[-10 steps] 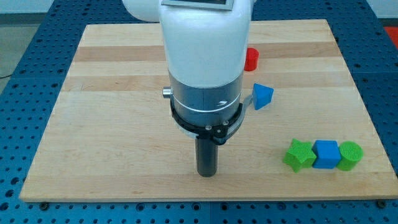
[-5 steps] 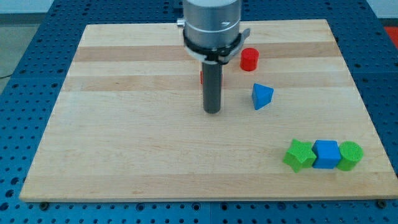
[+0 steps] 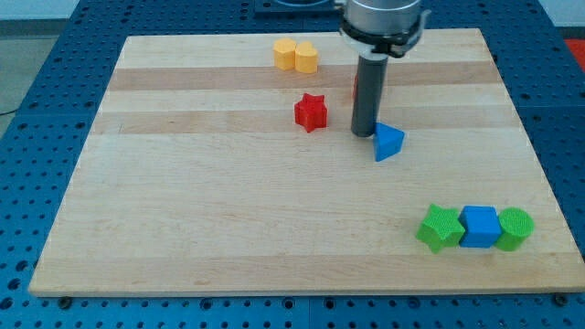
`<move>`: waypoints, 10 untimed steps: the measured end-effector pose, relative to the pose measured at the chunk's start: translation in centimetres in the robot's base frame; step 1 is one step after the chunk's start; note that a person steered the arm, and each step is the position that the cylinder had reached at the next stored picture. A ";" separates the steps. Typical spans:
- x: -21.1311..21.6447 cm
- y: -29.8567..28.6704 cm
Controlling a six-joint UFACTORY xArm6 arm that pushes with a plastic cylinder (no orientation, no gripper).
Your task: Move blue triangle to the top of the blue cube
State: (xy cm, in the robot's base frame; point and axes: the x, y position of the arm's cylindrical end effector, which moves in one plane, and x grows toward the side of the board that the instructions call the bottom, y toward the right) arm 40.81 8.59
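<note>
- My tip is the lower end of a straight dark rod; there is no claw here, so nothing opens, closes or holds anything.
- The tip rests on the wooden board, just to the left of the blue triangle and at its far-left edge; it seems to be touching that block, though I cannot be sure of contact.
- The blue triangle lies right of the board's centre, with one point facing the view's right.
- The blue cube sits near the board's near-right corner, well apart from the blue triangle, nearer and further right.
- The cube is the middle of a tight row of three: a green star touches its left side and a green cylinder touches its right side.
- A red star lies to the left of the rod, apart from it and a little farther back than the blue triangle.
- A sliver of a red block shows at the rod's left edge, behind it; most of it is hidden and I cannot make out its shape.
- Two yellow blocks sit side by side at the far edge of the board, left of the rod: the left yellow block and the right yellow block touch each other; their exact shapes are hard to tell.
- The board lies on a blue perforated table that shows all round it.
</note>
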 end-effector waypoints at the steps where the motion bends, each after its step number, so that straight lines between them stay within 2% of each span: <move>1: 0.6 1.5; 3: 5.2 4.3; 5: 8.4 4.5; 10: 12.4 7.4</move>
State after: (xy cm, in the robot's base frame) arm 53.18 15.95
